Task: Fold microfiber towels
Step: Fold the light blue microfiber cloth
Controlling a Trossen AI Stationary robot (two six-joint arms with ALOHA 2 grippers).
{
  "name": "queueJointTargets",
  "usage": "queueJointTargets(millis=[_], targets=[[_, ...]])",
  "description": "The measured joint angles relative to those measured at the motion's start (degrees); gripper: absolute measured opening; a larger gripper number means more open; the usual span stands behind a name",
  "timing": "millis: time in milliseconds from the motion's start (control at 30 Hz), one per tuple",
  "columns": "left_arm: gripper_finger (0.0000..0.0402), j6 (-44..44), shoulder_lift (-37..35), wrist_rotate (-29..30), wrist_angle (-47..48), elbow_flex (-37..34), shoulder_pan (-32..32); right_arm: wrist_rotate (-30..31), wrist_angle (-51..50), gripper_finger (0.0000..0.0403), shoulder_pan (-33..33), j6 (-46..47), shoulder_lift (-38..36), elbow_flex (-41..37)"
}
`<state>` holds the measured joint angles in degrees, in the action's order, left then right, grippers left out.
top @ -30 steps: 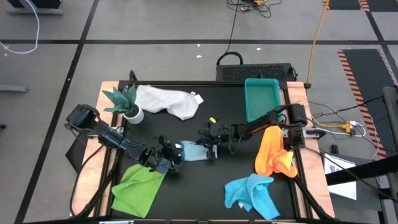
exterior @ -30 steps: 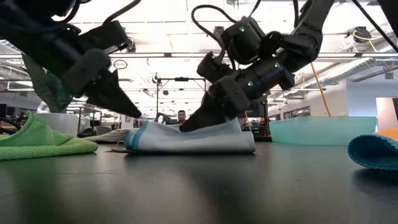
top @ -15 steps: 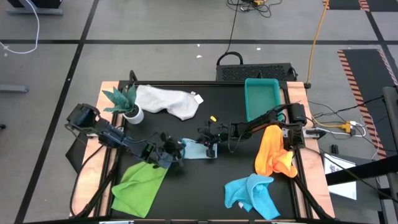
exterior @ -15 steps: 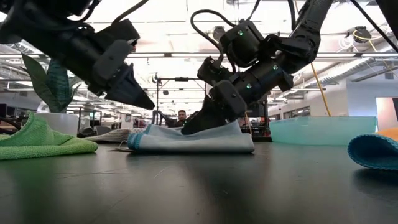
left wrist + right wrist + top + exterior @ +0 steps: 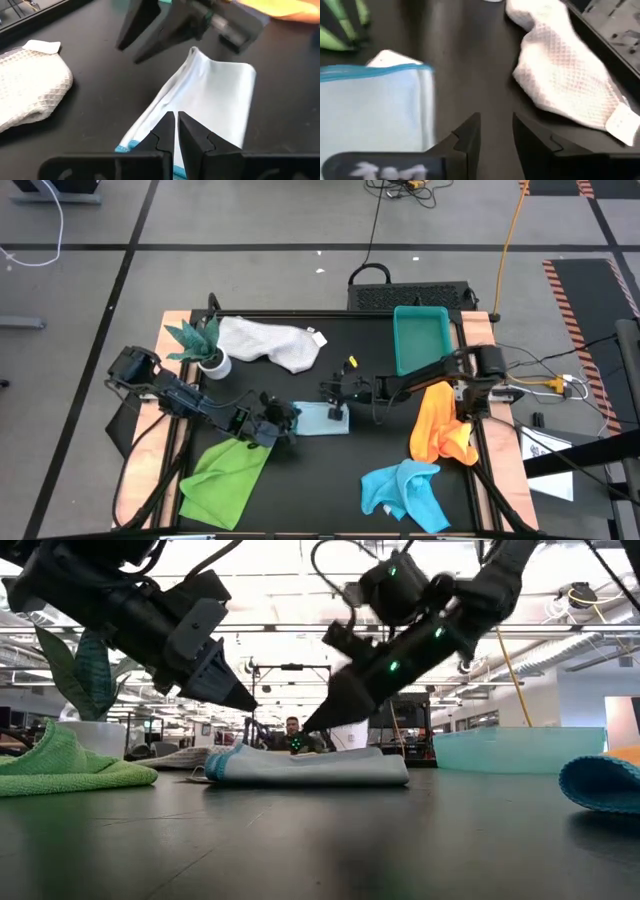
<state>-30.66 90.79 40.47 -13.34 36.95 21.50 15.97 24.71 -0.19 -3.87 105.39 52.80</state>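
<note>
Small green plant (image 5: 196, 338) in white pot at table's back left, teal plastic tray (image 5: 420, 338) back right

Pale blue towel (image 5: 322, 418), turquoise edging

Folded towel (image 5: 322, 419) mid-table, between left claw (image 5: 283, 423) and right claw (image 5: 338, 394).

Black table (image 5: 360, 450), surface contents.
On it: five towels — white-grey (image 5: 268, 340), pale blue (image 5: 322, 419), orange (image 5: 438, 423), turquoise (image 5: 403, 489), lime (image 5: 228, 476); teal tray (image 5: 420, 337); potted plant (image 5: 200, 345).
</note>
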Motion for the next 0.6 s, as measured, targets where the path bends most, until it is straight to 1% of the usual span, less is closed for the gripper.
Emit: queueJointTargets(millis=[33,67,167,200,233,267,333,433,500,533,600], targets=[[0.0026,0.17,0.51,-0.30,-1.29,0.00,0.00,-1.86,-2.51,0.0108,0.40,0.22,-1.48,0.02],[0.0026,0.59,1.46,-0.72,-3.27,0.04,-0.17,-5.04,-5.74,0.0108,0.80,0.74,-3.00,0.02],[0.0026,3.11,4.71,-1.29,-8.10,-0.04,-1.19,-16.12,-12.49,0.0097,1.57,4.36,-5.89,-0.03],[0.0026,3.42,5.98,-1.31,-10.07,0.02,-1.92,-18.14,-12.52,0.0092,1.76,5.47,-6.19,-0.37],[0.0026,3.42,6.89,-1.33,-10.60,0.07,-2.78,-18.90,-12.01,0.0086,1.90,6.13,-6.27,-1.14],[0.0026,2.81,7.60,-1.26,-10.26,0.03,-3.78,-18.63,-11.32,0.0079,1.92,6.61,-5.88,-2.02],[0.0026,0.70,8.78,-1.36,-8.92,0.00,-5.89,-15.07,-8.68,0.0063,1.85,8.61,-4.62,-3.97],[0.0026,-3.15,9.23,-1.64,-3.83,0.00,-8.35,-6.69,-5.61,0.0038,1.34,11.63,-2.84,-7.39],[0.0026,-4.51,9.24,-1.62,-1.27,-0.04,-9.29,-0.37,-2.42,0.0022,1.29,13.95,-2.36,-9.76],[0.0026,-4.63,9.24,-1.63,-0.38,0.00,-9.65,1.80,-0.95,0.0016,1.27,14.94,-2.36,-10.84],[0.0026,-4.36,9.24,-1.81,0.98,-0.02,-10.05,1.96,1.11,0.0005,1.27,15.17,-2.77,-12.49]])
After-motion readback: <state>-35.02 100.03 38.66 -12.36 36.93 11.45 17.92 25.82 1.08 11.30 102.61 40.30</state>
